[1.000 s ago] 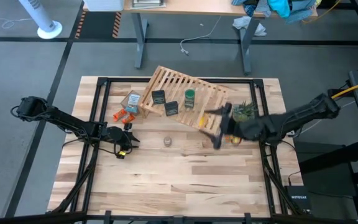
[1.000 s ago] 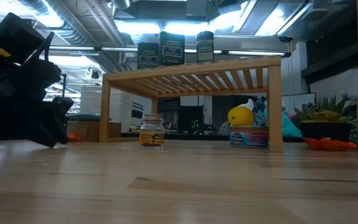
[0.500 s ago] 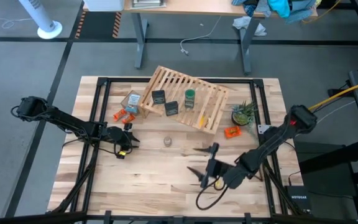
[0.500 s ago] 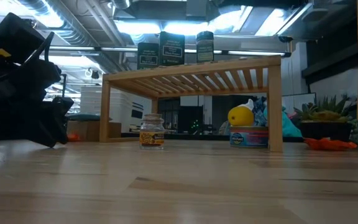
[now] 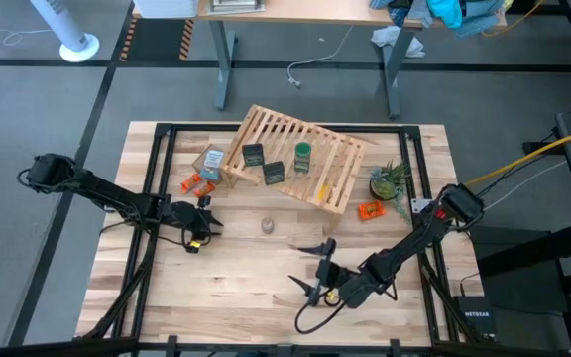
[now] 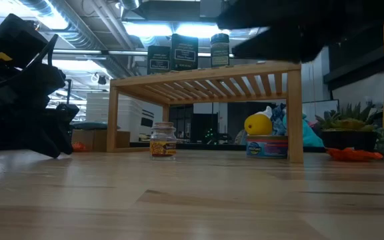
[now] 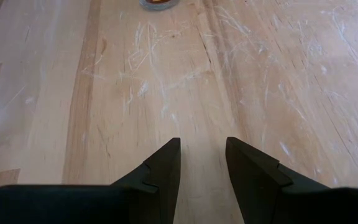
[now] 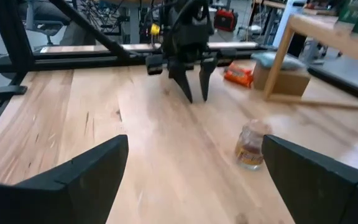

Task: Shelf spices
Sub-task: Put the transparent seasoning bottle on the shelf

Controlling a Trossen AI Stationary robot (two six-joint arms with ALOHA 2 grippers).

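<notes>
The shelf (image 5: 298, 162) stands on its legs at the table's far middle. On its slats stand three spices: two dark squarish jars (image 5: 254, 154) (image 5: 273, 173) and a green round one (image 5: 303, 155). A tiny clear glass jar (image 5: 267, 226) stands upright on the tabletop in front of the shelf, also seen in the low view (image 6: 163, 141). My right gripper (image 5: 308, 268) hovers wide open to the near right of that jar (image 8: 252, 144), with nothing between its fingers. My left gripper (image 5: 204, 223) rests low at the table's left, slightly open and empty (image 7: 202, 149).
A tan cardboard box (image 5: 211, 159) and orange pieces (image 5: 198, 183) lie left of the shelf. More orange pieces (image 5: 370, 209) and a small plant (image 5: 390, 178) sit to its right. A tin and a yellow thing (image 6: 267, 137) show under the shelf. Bare tabletop (image 5: 236, 297) lies toward the near edge.
My right gripper has swung from beside the shelf's right end toward the table's near edge and a little leftward, sinking lower and rolling somewhat. It stays wide open, and the arm now shows at the top of the low view. The jars and the left arm have kept still.
</notes>
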